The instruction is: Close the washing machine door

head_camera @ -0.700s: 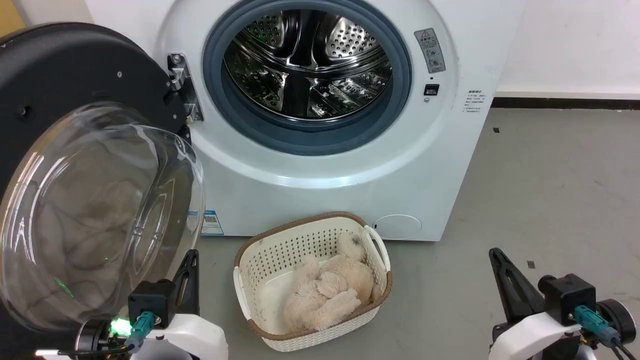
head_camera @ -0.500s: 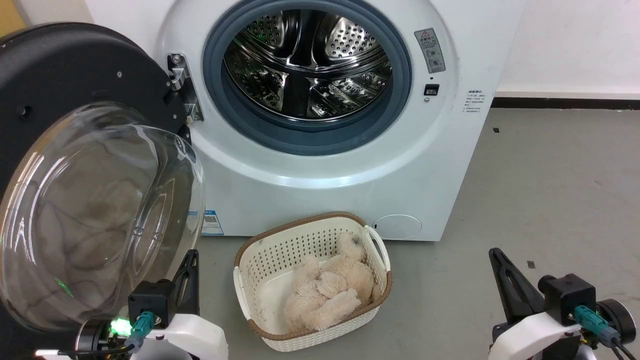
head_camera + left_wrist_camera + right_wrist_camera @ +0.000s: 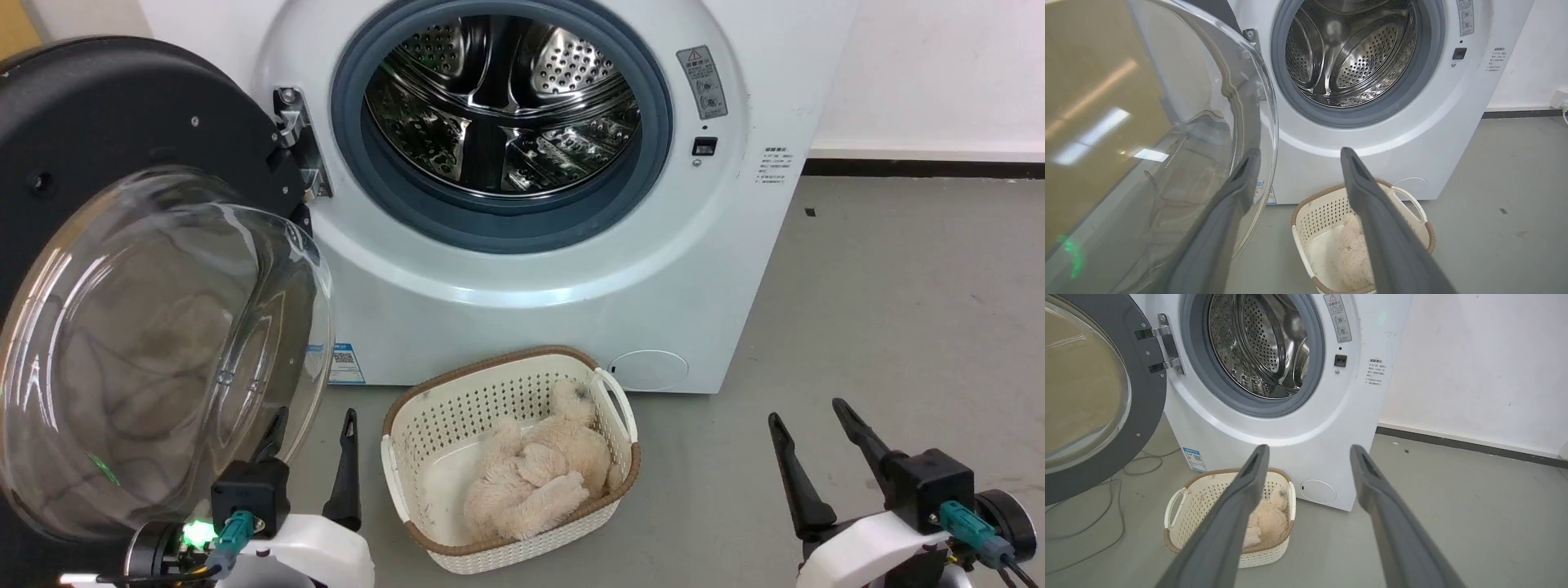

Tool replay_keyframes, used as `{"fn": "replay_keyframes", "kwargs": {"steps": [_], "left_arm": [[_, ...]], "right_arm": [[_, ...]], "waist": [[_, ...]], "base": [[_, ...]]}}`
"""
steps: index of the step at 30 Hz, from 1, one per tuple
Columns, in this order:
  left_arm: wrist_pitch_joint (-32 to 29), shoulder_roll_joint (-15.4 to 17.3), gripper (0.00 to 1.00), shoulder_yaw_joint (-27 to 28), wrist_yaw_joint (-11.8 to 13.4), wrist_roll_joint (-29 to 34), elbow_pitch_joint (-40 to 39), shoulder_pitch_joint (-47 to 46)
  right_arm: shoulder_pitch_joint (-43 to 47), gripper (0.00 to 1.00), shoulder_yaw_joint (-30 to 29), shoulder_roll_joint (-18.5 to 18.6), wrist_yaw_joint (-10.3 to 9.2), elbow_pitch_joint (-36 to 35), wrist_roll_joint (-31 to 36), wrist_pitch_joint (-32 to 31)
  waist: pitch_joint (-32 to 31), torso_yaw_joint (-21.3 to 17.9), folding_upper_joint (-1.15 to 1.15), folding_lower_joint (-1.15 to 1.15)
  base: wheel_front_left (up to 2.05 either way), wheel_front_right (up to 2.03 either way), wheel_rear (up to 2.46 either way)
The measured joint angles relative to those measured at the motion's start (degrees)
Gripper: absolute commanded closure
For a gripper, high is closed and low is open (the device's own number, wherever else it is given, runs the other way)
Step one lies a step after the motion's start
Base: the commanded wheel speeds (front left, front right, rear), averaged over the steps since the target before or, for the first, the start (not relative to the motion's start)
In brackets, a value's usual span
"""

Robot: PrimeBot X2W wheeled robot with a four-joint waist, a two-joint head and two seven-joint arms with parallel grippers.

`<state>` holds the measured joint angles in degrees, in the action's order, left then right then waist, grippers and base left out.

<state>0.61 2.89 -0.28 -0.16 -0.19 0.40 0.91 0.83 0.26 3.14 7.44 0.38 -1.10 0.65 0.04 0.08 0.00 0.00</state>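
The washing machine door stands wide open at the left, hinged on the white machine. Its black inner side and bulging clear glass bowl face me. The door also shows in the left wrist view and the right wrist view. My left gripper is open at the lower left, its left finger right beside the glass bowl; in its own view the bowl's rim shows between the fingers. My right gripper is open at the lower right, over the floor, holding nothing.
The steel drum opening with its grey rubber ring is uncovered. A cream perforated basket holding a fluffy beige plush toy sits on the grey floor in front of the machine, between my arms. Cables lie under the door.
Both grippers have gone from shut to open, their fingers spread apart. The door, the basket and the camera have stayed still.
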Motion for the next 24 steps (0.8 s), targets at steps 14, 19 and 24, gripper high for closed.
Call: {"fn": "replay_keyframes", "kwargs": {"steps": [14, 19, 24], "left_arm": [[1.7, 0.0, 0.00, -0.2, 0.0, -0.5, 0.0, 0.1], [2.3, 0.0, 0.00, -0.1, 0.0, -0.6, 0.0, 0.4], [2.8, 0.0, 0.00, -0.1, 0.0, -0.7, 0.0, 0.6]], "right_arm": [[0.0, 0.00, 0.6, 0.0, 0.00, 0.2, -1.3, 1.7], [0.0, 0.00, 1.0, 0.0, 0.00, 0.5, -2.1, 2.1], [0.0, 0.00, 1.4, 0.0, 0.00, 0.6, -2.7, 2.7]], "waist": [[0.0, 1.3, 0.00, 0.00], [-0.1, 2.2, 0.00, 0.00], [-0.2, 3.1, 0.00, 0.00]], "base": [[0.00, 0.00, 0.00], [0.00, 0.00, 0.00], [0.00, 0.00, 0.00]]}}
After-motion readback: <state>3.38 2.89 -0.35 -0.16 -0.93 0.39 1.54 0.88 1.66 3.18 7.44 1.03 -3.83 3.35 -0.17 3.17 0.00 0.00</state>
